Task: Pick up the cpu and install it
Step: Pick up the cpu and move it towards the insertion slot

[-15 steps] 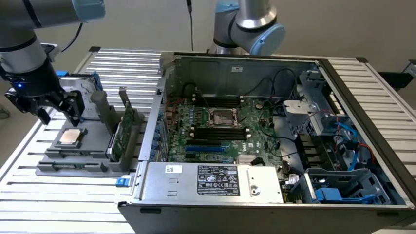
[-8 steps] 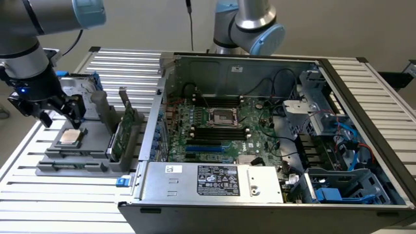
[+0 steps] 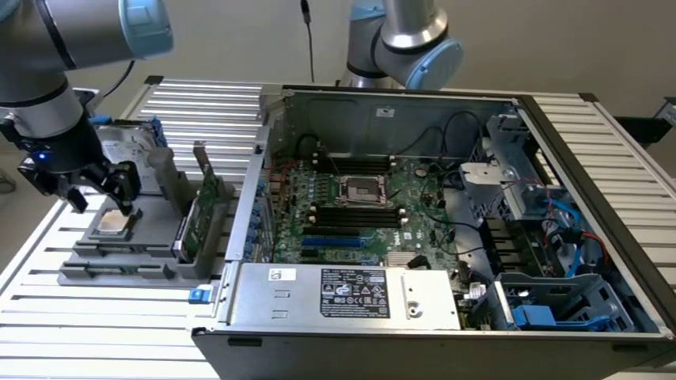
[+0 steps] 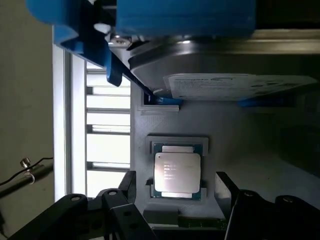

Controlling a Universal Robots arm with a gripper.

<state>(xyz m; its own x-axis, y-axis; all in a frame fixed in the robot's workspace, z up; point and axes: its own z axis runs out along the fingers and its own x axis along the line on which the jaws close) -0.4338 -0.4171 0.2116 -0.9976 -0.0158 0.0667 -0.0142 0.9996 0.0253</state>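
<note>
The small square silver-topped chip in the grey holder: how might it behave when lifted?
The small square silver-topped chip looks stiff and flat, so it probably won't bend or roll. Its smooth metal top may be slippery. Seated in the grey holder, tipping seems unlikely.

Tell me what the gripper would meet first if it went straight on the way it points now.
Most likely the cpu, lying flat in its recess on the grey holder: the open gripper points down at it. Depth is unclear, so it might touch the holder beside the chip first.
</note>
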